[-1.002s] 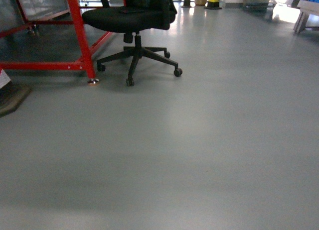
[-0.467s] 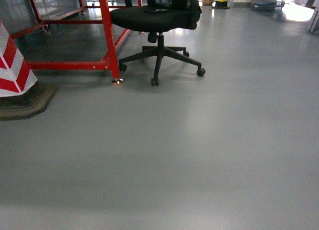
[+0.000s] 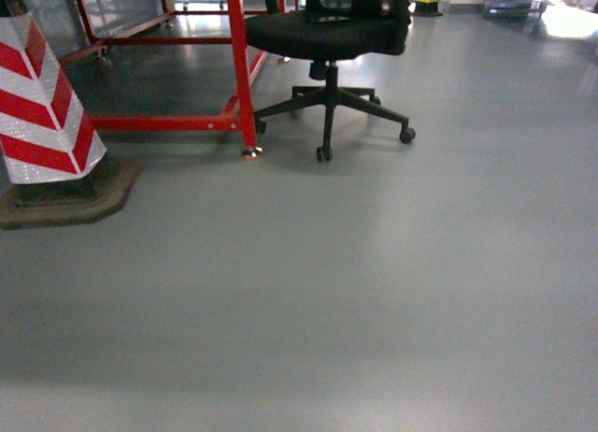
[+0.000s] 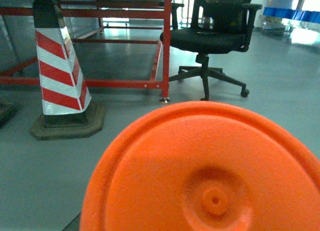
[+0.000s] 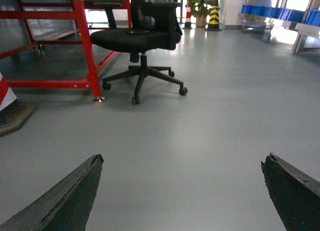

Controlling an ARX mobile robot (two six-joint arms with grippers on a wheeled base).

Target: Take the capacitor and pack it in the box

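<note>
In the head view we see a grey floor [image 3: 374,292] filling most of the picture, with a red-and-white striped traffic cone [image 3: 45,105] on its dark base at about nine to ten o'clock, a red metal frame [image 3: 238,67] at about eleven o'clock and a black office chair [image 3: 329,39] on a five-star wheeled foot at twelve o'clock, just beside the frame's near leg. Neither arm shows in that view. From the right wrist camera our right tool [image 5: 182,191] is spread wide: one dark finger [image 5: 65,201] sits at seven o'clock and the other at four o'clock, well apart, with only bare floor between them and nothing pinched; beyond them stand the chair and the frame at about eleven o'clock, and blue bins [image 5: 270,12] on a far rack at one o'clock. From the left wrist camera a large round orange plastic surface [image 4: 210,176], with a small raised hub near its middle, fills the lower half from five to seven o'clock and covers much of the left tool, which is half-closed, most likely on this orange thing. We cannot say what this orange thing is. The capacitor and the box do not appear in any of our views.
</note>
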